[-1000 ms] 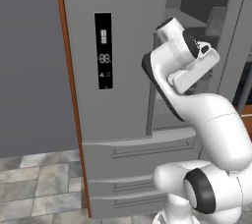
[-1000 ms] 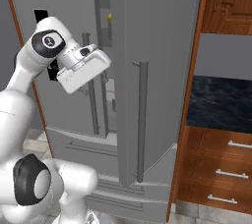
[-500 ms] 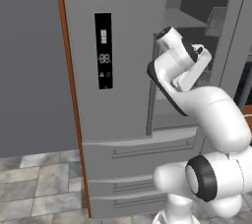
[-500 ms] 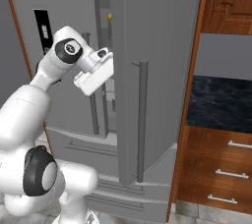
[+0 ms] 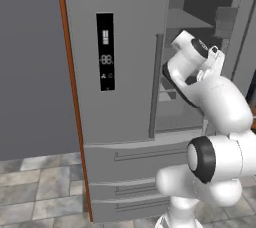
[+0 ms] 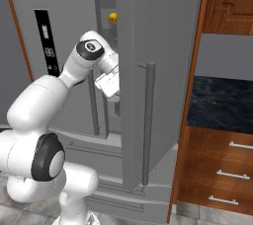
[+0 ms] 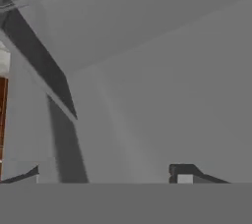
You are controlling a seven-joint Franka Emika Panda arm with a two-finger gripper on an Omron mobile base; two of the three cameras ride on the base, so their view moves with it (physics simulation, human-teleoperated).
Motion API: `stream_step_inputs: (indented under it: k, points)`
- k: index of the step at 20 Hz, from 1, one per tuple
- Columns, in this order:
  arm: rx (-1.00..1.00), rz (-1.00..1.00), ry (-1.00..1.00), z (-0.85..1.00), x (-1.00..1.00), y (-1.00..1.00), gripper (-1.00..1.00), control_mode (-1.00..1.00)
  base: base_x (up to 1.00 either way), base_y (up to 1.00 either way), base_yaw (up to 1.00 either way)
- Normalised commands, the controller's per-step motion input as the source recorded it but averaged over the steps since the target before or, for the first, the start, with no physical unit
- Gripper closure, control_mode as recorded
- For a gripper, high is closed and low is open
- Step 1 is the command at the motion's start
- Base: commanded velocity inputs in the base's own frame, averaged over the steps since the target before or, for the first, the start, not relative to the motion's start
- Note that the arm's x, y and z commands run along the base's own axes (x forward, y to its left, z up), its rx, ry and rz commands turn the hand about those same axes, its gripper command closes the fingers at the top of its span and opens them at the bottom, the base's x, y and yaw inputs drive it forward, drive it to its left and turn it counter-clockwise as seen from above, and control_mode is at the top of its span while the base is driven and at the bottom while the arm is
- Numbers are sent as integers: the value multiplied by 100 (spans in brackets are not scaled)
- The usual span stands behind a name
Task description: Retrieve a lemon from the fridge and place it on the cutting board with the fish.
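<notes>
The grey fridge [image 5: 120, 122] stands with its left door closed and its right door [image 6: 163, 71] swung ajar. Through the gap, the small yellow lemon [image 6: 112, 18] sits on an upper shelf inside. My arm reaches into the opening between the doors, and the gripper [image 6: 116, 101] is well below the lemon, partly hidden behind the open door's edge. In the hand view the gripper [image 7: 106, 179] is open, with its fingertips [image 7: 189, 179] wide apart and only grey fridge surfaces ahead of them. The cutting board and the fish are out of view.
The open door's bar handle [image 6: 147, 120] stands just right of my hand. The left door's handle [image 5: 155, 87] and the black display panel [image 5: 105, 52] are to its left. Wooden cabinets with drawers [image 6: 222, 169] flank the fridge on the right. Drawers [image 5: 135, 154] sit below the doors.
My arm has stretched forward, carrying the hand from in front of the doors into the gap between them, deeper into the fridge.
</notes>
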Motion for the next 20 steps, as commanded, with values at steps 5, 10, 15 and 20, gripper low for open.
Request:
stream_step_inputs:
  k: [5,10,15,20]
  points:
    - [-1,-6,54,0,-67,-100,-100,-100,0,0,0]
    - [3,0,44,3,-45,-100,-100,-100,0,0,0]
    - [-7,0,5,13,-30,37,-100,-100,0,0,0]
    - [-5,1,-29,16,3,100,-100,-100,0,0,0]
